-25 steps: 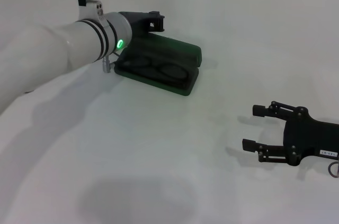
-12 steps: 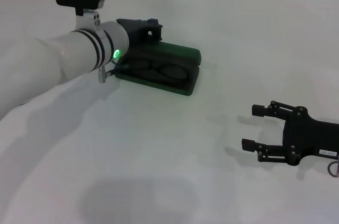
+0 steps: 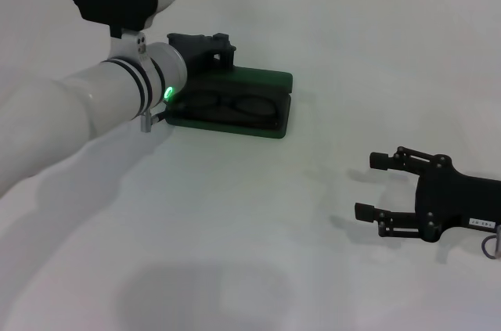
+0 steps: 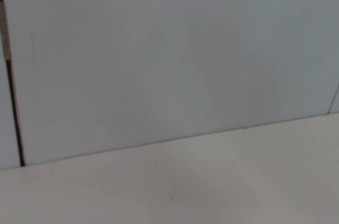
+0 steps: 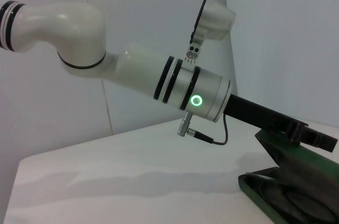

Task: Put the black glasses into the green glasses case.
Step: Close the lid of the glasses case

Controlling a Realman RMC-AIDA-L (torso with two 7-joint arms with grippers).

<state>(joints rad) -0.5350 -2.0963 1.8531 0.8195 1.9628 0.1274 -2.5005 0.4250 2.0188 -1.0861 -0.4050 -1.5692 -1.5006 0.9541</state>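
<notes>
**Left arm swings toward 6 o'clock, case lid folds lower**

Your left gripper [image 3: 223, 40] now sits slightly lower in the head view, toward 12 o'clock of the green glasses case [image 3: 235, 112], its wrist light shifted toward 9 o'clock. You see the lid [image 3: 246, 79] flatter than a second ago. Your right gripper [image 3: 376, 186] has crept slightly toward 9 o'clock.

Left gripper [image 3: 223, 40] sits behind the case [image 3: 266, 124], its fingertips hidden by arm and lid. Glasses [image 3: 235, 102] are only faintly visible inside. Right gripper [image 3: 374, 185] is cut off at the picture's edge.
</notes>
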